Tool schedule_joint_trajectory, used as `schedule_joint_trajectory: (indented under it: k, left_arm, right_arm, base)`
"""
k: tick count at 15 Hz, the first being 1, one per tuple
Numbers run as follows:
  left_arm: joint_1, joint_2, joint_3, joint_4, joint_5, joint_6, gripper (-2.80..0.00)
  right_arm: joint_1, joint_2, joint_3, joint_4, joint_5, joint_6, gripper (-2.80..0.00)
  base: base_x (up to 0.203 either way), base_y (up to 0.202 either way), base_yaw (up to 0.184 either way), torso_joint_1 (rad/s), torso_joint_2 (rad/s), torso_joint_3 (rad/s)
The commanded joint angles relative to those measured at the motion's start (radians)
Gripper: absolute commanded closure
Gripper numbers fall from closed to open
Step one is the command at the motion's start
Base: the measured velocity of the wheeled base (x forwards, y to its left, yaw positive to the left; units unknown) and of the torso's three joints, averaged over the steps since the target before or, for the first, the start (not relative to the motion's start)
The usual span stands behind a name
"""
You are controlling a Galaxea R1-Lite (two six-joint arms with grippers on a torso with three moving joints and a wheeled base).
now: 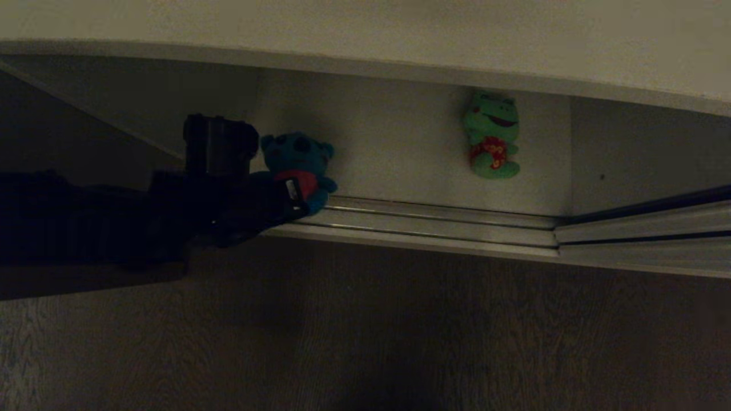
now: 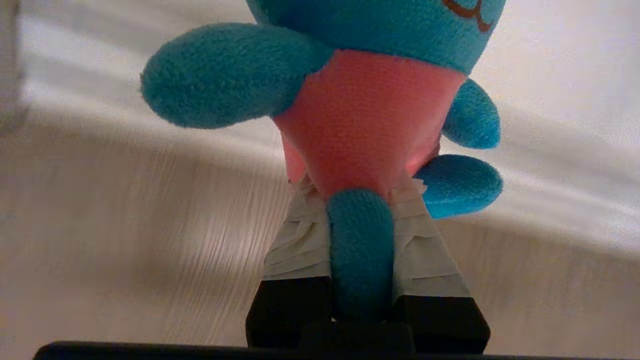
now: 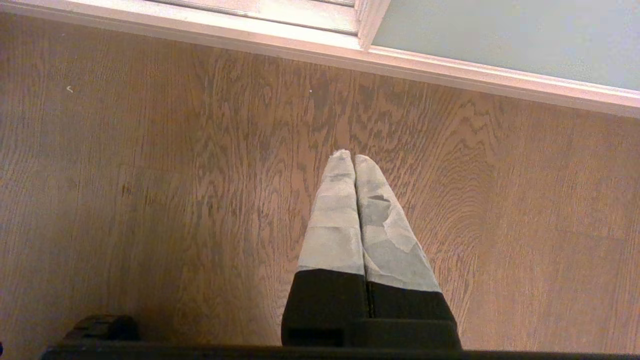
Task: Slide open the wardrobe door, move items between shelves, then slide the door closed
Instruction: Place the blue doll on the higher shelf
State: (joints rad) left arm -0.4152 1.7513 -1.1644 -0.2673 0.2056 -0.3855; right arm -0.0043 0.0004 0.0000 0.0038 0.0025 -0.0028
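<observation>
**Left gripper clamps the blue bear**

Nearest, the right gripper point(image 3: 354, 160) hangs pressed closed over wood floor. Farther, the left gripper point(image 2: 357, 192), narrowly parted, pinches the teal-blue bear point(image 1: 300, 165) at the shelf point(image 1: 400, 165) front; the green frog point(image 1: 491, 137) lies farther right

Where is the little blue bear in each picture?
Head view: the blue bear is left of centre at the wardrobe's edge, in the left gripper.
Left wrist view: the bear fills the upper middle, its red belly pinched by the gripper.
Right wrist view: not there.
Shared landmark: the wooden floor.
</observation>
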Motion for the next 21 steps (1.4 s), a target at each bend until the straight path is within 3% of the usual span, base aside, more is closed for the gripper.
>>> schedule_joint_trajectory:
  k: [1,5,10,16,18,21]
  left_arm:
    - [-0.02,-0.135,0.096,0.043,0.001,0.0,0.0]
    - [-0.037,-0.316,0.299,0.116,-0.007,0.018,0.0]
    - [-0.037,-0.619,0.524,0.241,-0.071,0.128,0.0]
    - [-0.017,-1.028,0.584,0.624,-0.077,0.16,0.0]
    - [0.063,-1.158,0.568,0.703,-0.089,0.188,0.0]
    - [0.25,-1.322,0.597,0.739,-0.153,0.29,0.0]
  right_arm:
    - [0.0,0.0,0.0,0.0,0.001,0.0,0.0]
    - [0.0,-0.002,0.0,0.001,0.001,0.0,0.0]
    - [0.0,-0.002,0.0,0.0,0.001,0.0,0.0]
    - [0.0,-0.001,0.0,0.001,0.001,0.0,0.0]
    - [0.0,-0.002,0.0,0.001,0.001,0.0,0.0]
    - [0.0,0.0,0.0,0.0,0.001,0.0,0.0]
  base:
    - [0.0,0.0,0.0,0.0,0.0,0.0]
    - [0.0,0.0,0.0,0.0,0.0,0.0]
    - [0.0,0.0,0.0,0.0,0.0,0.0]
    - [0.0,0.0,0.0,0.0,0.0,0.0]
    - [0.0,0.0,0.0,0.0,0.0,0.0]
    - [0.0,0.0,0.0,0.0,0.0,0.0]
